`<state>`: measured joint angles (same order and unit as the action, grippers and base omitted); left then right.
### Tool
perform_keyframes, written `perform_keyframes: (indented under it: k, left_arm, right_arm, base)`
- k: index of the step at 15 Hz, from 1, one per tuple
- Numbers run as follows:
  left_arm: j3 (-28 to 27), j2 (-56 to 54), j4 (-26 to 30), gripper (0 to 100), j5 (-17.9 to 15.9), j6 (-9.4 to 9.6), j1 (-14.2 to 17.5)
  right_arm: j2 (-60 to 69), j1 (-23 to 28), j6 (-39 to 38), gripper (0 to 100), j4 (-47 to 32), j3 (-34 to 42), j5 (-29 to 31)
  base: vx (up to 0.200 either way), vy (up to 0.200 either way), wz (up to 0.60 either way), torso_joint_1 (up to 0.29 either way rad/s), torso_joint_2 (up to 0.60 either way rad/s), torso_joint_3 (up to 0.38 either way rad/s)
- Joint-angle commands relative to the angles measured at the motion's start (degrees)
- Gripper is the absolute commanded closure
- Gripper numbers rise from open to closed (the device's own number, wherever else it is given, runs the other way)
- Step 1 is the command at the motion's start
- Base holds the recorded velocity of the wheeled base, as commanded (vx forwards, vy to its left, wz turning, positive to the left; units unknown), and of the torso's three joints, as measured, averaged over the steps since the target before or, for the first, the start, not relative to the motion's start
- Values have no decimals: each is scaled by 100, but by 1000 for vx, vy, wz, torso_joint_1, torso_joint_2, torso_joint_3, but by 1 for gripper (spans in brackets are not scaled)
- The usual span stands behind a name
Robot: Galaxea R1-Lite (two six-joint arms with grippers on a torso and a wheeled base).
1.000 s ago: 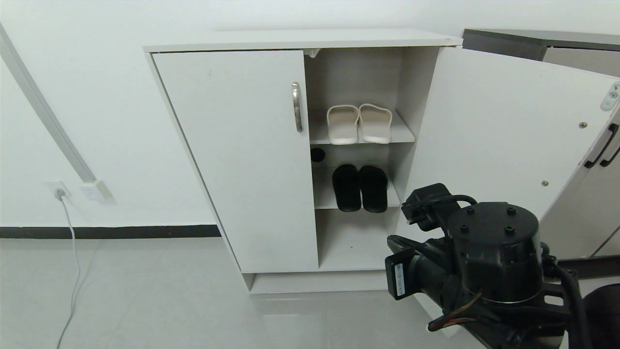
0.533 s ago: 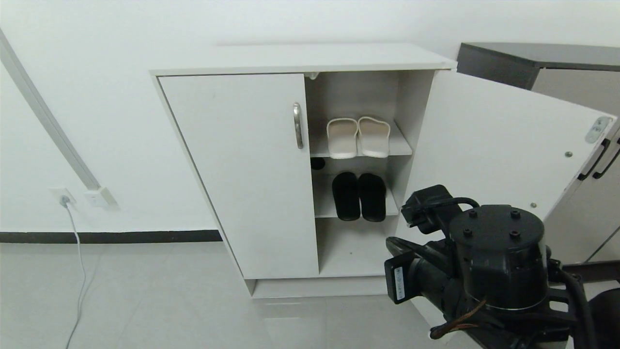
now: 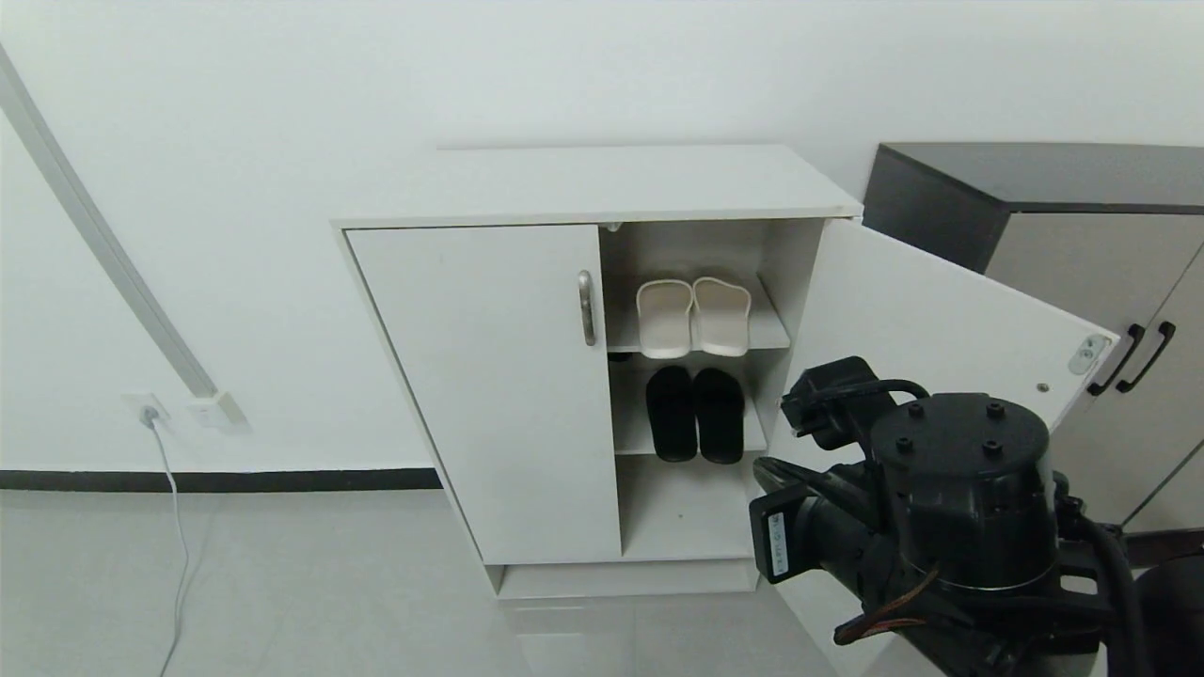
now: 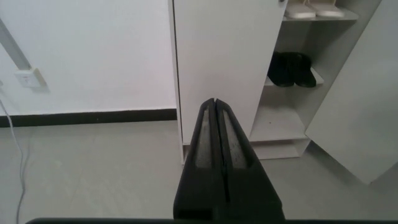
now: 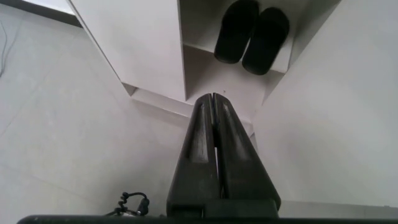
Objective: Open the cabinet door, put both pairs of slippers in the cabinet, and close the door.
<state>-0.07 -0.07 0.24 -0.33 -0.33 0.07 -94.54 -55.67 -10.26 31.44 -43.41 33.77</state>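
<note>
The white cabinet [image 3: 602, 183] stands against the wall with its right door [image 3: 922, 329] swung open and its left door [image 3: 489, 385] closed. A white pair of slippers [image 3: 693, 317] sits on the upper shelf. A black pair of slippers [image 3: 696, 414] sits on the shelf below, also seen as black slippers [image 5: 252, 37] from the right wrist. My left gripper [image 4: 214, 102] is shut and holds nothing, hanging over the floor in front of the closed door. My right gripper [image 5: 213, 96] is shut and holds nothing, above the floor before the open compartment, beside the open door.
A dark-topped grey cabinet [image 3: 1082, 235] stands just right of the open door. A wall socket with a hanging cable [image 3: 146, 412] is at the left. The bottom compartment [image 3: 682, 512] holds nothing. Bare tiled floor [image 3: 282, 583] lies in front.
The whole head view has shifted: the cabinet now sits lower and smaller in the picture, so the camera moved. The slippers, the doors and the right arm keep their places.
</note>
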Motion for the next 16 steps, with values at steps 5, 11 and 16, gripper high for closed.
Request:
perform_keyframes:
  k: [5,11,16]
  left_arm:
    - [-1,7,2,100,-2,-2,1]
    - [-1,7,2,100,-2,-2,1]
    - [-1,7,2,100,-2,-2,1]
  right_arm:
    - [6,-5,-2,100,3,-1,-2]
    - [14,-5,-2,100,3,-1,-2]
    - [23,13,16,100,11,8,-2]
  base:
    - [0,0,0,161,-481,-320]
    - [0,0,0,202,-518,-317]
    - [0,0,0,228,-559,-326]
